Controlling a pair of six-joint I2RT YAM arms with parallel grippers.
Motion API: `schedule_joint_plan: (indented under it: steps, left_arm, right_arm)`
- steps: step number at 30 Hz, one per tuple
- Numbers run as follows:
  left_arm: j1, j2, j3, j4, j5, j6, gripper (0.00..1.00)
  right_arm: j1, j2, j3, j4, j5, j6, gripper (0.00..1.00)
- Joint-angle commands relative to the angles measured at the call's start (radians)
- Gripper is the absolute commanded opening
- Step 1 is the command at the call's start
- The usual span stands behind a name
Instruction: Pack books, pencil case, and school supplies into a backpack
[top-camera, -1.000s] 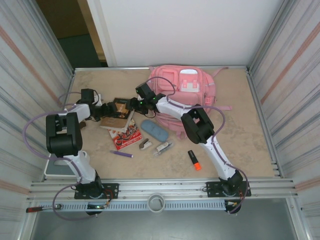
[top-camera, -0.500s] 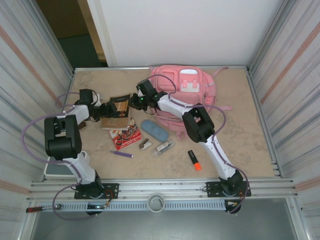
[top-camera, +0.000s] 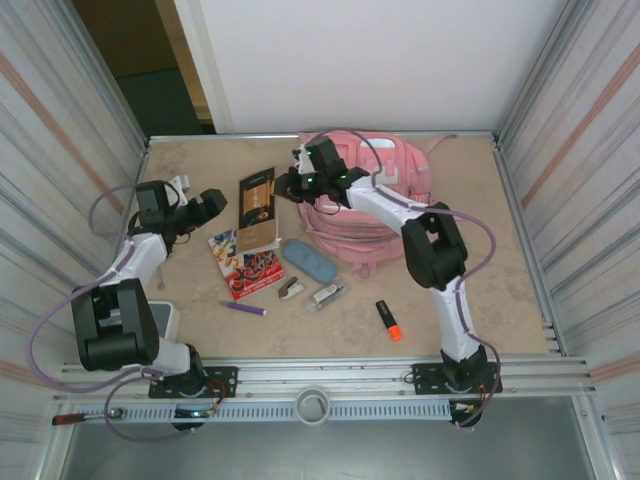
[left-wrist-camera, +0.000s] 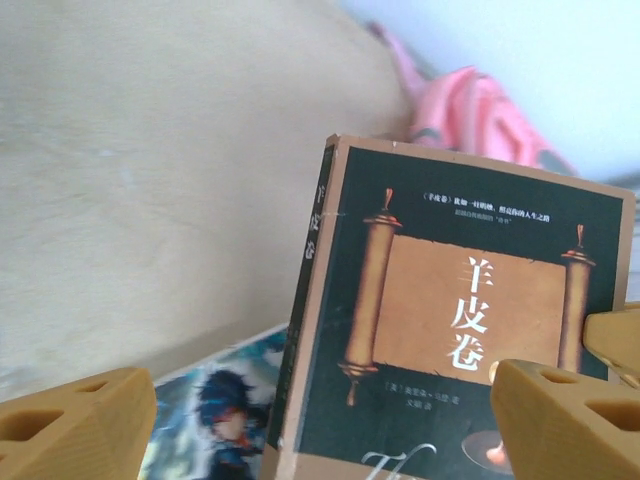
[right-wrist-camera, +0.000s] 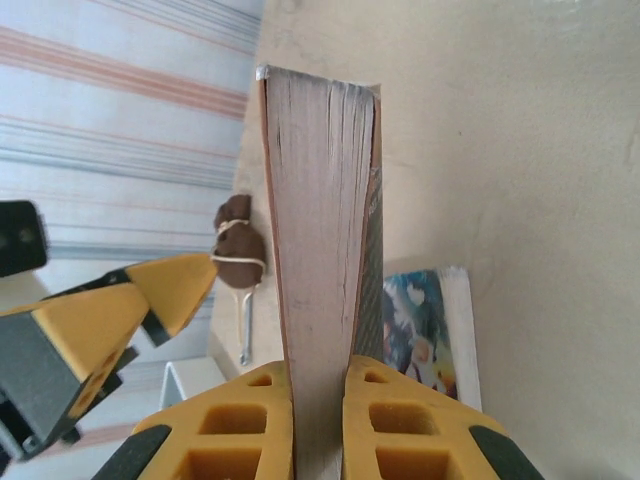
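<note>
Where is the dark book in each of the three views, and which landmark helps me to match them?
Top external: the dark book is left of centre, left of the backpack, held by the right claw.
Left wrist: its cover takes the centre and right.
Right wrist: edge-on in the middle, clamped in the claw.
Shared landmark: the anime book lying near it.

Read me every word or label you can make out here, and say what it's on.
"羊皮卷": large characters on the scroll picture on the cover of the dark book.
"Th": start of a cursive word, cut off at that cover's lower edge.
Smaller print on that cover and its spine: too blurred to read.
Lettering on the anime-cover book: too small to read.
</note>
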Motion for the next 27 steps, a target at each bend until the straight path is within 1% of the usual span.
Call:
schedule_joint_plan:
  steps: [1, 3, 6, 9, 13, 15, 17, 19, 22, 24, 27]
  left_arm:
    - [-0.005, -0.045, -0.053, 0.189, 0.164, -0.125, 0.9]
    - [-0.033, -0.048, -0.062, 0.243, 0.201, -0.151, 0.92]
    - [-0.104, -0.032, -0.043, 0.277, 0.256, -0.153, 0.94]
    - [-0.173, -0.004, -0.032, 0.385, 0.318, -0.203, 0.96]
    - [-0.262, 0.027, 0.006, 0.442, 0.36, -0.22, 0.97]
    - [-0.302, 0.04, 0.022, 0.476, 0.372, -0.229, 0.95]
    - [-0.336, 0.052, 0.033, 0.513, 0.392, -0.244, 0.88]
    - [-0.356, 0.059, 0.04, 0.546, 0.4, -0.267, 0.75]
    - [-0.37, 0.05, 0.036, 0.592, 0.401, -0.298, 0.52]
    - [-0.373, 0.039, 0.036, 0.588, 0.394, -0.303, 0.35]
    - [-0.378, 0.014, 0.037, 0.589, 0.393, -0.312, 0.18]
  right_arm:
    - [-0.03, -0.178, -0.072, 0.058, -0.092, -0.081, 0.0]
    - [-0.053, -0.243, -0.123, 0.06, -0.124, -0.094, 0.0]
    - [-0.087, -0.342, -0.199, 0.089, -0.18, -0.102, 0.0]
    - [-0.121, -0.426, -0.257, 0.115, -0.221, -0.097, 0.0]
    - [-0.154, -0.496, -0.3, 0.142, -0.268, -0.078, 0.0]
    - [-0.162, -0.517, -0.317, 0.162, -0.289, -0.066, 0.0]
    - [-0.172, -0.527, -0.327, 0.174, -0.307, -0.053, 0.0]
    - [-0.182, -0.537, -0.341, 0.174, -0.311, -0.056, 0.0]
    - [-0.211, -0.547, -0.367, 0.169, -0.311, -0.064, 0.0]
    - [-0.232, -0.553, -0.384, 0.154, -0.302, -0.073, 0.0]
    - [-0.244, -0.555, -0.391, 0.112, -0.287, -0.107, 0.0]
